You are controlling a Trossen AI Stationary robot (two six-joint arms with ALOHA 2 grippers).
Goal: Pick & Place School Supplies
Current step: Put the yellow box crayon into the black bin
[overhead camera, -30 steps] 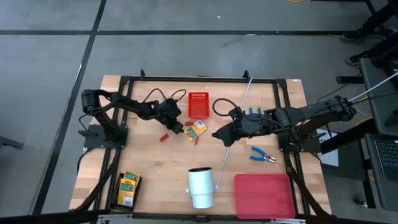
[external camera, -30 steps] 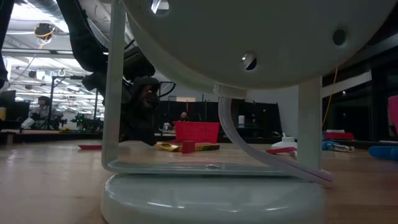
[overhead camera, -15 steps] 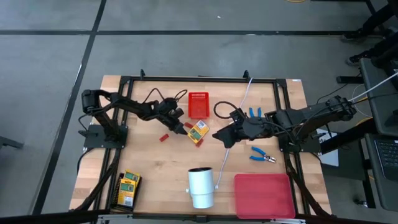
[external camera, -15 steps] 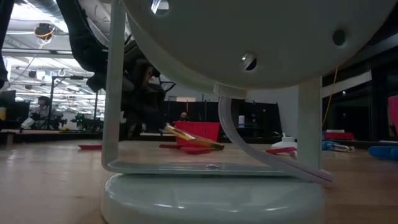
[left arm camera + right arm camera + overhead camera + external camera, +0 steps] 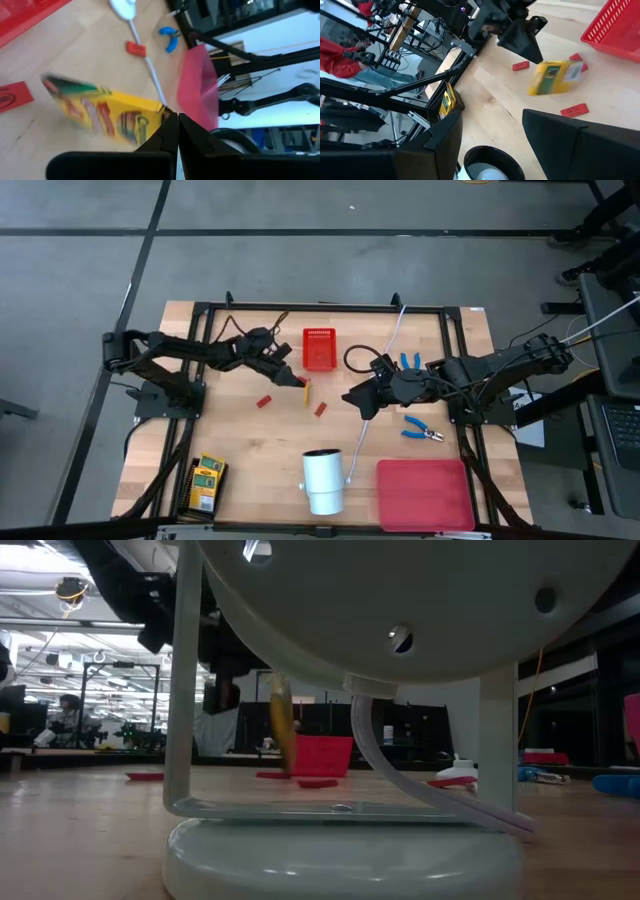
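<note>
At the near edge of the table (image 5: 250, 480) a white cylinder (image 5: 323, 480) stands upright, with a shallow pink-red tray (image 5: 424, 494) to its right and a stack of yellow-and-green boxes (image 5: 207, 482) near the front left corner. Farther in on the right, a pair of blue-handled pliers (image 5: 422, 431) lies flat on the wood, just in front of the right arm.

Toward the middle, three small red blocks rest on the table: one (image 5: 264, 401) on the left, another (image 5: 320, 409) to its right, a third farther back, well apart from each other. Between them, a yellow box (image 5: 307, 391) hangs edge-down above the wood, pinched at one corner by the left hand (image 5: 297, 380), whose fingers are closed tight on it. In the left wrist view the same box (image 5: 107, 118) is blurred, its corner meeting the two dark fingertips (image 5: 170, 132).

The right hand (image 5: 353, 398) sits high near the table's centre, beside a white cord (image 5: 361, 430), with its fingers spread wide and gripping nothing; the right wrist view looks between them at the hanging box (image 5: 555, 77).

Behind the left hand stands a red mesh basket (image 5: 319, 348). A second blue-handled tool (image 5: 408, 361) lies beside the right arm, toward the back.
</note>
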